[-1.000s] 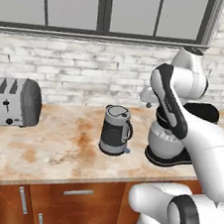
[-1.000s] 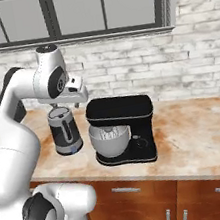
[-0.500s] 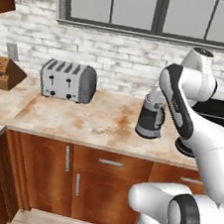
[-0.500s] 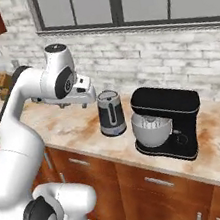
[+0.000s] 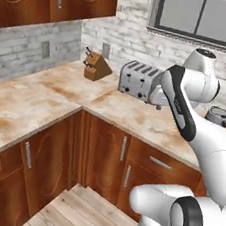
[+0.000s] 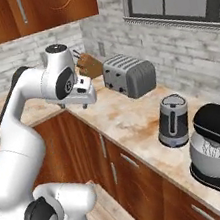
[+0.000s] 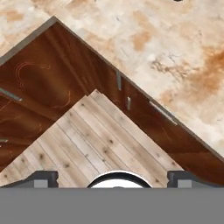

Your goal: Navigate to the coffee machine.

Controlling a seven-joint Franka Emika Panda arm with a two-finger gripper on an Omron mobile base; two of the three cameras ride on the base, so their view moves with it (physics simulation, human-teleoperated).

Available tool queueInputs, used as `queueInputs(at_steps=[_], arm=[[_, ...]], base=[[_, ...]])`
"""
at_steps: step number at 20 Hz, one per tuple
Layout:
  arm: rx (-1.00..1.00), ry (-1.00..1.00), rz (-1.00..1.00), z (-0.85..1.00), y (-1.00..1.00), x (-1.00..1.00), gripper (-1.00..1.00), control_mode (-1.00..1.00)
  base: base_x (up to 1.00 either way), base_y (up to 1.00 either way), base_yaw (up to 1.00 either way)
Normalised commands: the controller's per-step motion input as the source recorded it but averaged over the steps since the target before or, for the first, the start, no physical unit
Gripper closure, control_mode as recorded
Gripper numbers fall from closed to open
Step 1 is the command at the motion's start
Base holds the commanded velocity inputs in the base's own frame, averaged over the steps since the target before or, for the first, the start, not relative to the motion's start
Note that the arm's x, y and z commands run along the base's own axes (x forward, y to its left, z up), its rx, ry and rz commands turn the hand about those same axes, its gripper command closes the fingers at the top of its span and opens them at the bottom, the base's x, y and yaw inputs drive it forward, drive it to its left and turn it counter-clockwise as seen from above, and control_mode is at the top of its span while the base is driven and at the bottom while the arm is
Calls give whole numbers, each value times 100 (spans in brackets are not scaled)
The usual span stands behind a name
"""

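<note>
Camera views are swinging left since half a second ago, the base driving; the desk (image 5: 52,89) corner is now coming into frame. In the left base view, a knife block (image 5: 95,67) is standing at eleven o'clock, a toaster (image 5: 139,80) at twelve, a kettle (image 5: 218,117) at three. The end effector (image 7: 113,177) is hanging wide open above the floor (image 7: 92,135). Coffee machine location: cannot tell.
</note>
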Motion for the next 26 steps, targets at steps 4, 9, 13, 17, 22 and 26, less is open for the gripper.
queueInputs(at_steps=[4, 9, 13, 17, 22, 26], arm=[[0, 0, 0, 0, 0, 0, -100, 100], [0, 0, 0, 0, 0, 0, -100, 100], [0, 0, 0, 0, 0, 0, -100, 100], [0, 0, 0, 0, 0, 0, -100, 100], [0, 0, 0, 0, 0, 0, -100, 100], [0, 0, 0, 0, 0, 0, -100, 100]], base=[[-38, 0, 71], [-42, 0, 74], [-21, 0, 70], [-33, 0, 69], [-19, 0, 67], [-23, 0, 70]])
